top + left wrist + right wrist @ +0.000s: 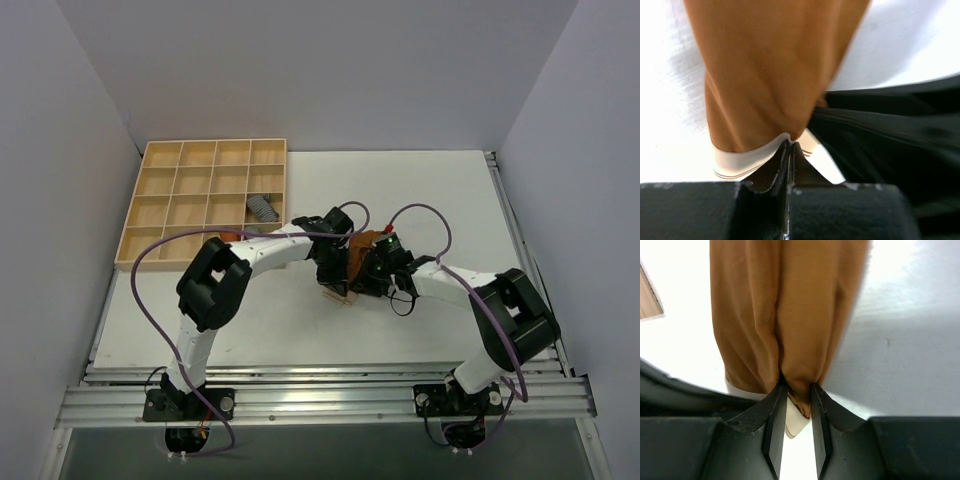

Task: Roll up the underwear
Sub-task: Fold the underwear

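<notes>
The underwear (pixel 356 248) is a caramel-brown cloth with a pale beige band (pixel 338 293), lying mid-table between both arms. In the left wrist view the underwear (pixel 770 75) fills the upper frame. My left gripper (pixel 790 144) is shut tight on the edge of its pale band (pixel 740 162). In the right wrist view my right gripper (pixel 796 387) is shut on a gathered bunch of the brown fabric (pixel 785 305), with a beige corner showing between the fingers. From above, the left gripper (pixel 335 270) and right gripper (pixel 365 272) sit side by side, almost touching, and hide most of the garment.
A wooden tray (pixel 160 185) of square compartments stands at the back left. It holds a grey rolled cloth (pixel 262 207) and an orange rolled cloth (pixel 228 236) half hidden by the left arm. The right gripper's black body (pixel 890 130) crowds the left wrist view.
</notes>
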Robot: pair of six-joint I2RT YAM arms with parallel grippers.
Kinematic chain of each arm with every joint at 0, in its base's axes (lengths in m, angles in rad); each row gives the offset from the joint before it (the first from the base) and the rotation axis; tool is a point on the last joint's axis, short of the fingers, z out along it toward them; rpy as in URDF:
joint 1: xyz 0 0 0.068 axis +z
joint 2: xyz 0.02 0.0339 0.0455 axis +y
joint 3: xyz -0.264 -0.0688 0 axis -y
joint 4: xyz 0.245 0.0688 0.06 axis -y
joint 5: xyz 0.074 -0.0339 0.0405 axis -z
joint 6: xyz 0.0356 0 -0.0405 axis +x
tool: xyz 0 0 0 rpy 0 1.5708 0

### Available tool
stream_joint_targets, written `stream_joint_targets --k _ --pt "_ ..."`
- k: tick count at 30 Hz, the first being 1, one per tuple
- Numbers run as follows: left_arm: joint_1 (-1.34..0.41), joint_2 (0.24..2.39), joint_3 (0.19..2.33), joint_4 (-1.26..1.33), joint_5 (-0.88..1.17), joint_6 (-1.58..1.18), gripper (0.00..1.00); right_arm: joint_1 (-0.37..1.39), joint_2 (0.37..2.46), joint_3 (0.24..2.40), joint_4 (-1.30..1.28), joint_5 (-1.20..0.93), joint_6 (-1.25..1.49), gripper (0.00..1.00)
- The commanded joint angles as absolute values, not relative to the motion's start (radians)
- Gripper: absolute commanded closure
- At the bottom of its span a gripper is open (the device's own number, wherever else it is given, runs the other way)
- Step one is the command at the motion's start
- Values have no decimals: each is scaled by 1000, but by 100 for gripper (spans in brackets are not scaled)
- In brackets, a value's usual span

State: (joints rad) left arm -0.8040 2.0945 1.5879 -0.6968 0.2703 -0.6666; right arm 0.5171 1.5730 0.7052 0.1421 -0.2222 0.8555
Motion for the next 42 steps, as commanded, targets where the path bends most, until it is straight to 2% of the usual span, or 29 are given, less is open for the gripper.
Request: stream_joint_targets --k 1,10,16,28,33,42 --pt "-813 2071 1543 -620 299 -696 98 520 1496 687 112 -150 906 77" --pt "-815 2108 1529 -598 278 -706 98 514 1457 690 109 -138 931 76" --pt "-813 2089 1540 -623 256 -693 98 431 1440 751 61 -123 888 78" --pt "-808 2079 1585 -660 236 -687 98 364 1689 1034 5 -150 759 79" --pt "-808 2066 1585 -666 232 -690 98 359 1776 1095 -40 -144 738 79" --pt "-802 2046 1571 -670 224 -689 98 359 1815 1138 -61 -126 732 81"
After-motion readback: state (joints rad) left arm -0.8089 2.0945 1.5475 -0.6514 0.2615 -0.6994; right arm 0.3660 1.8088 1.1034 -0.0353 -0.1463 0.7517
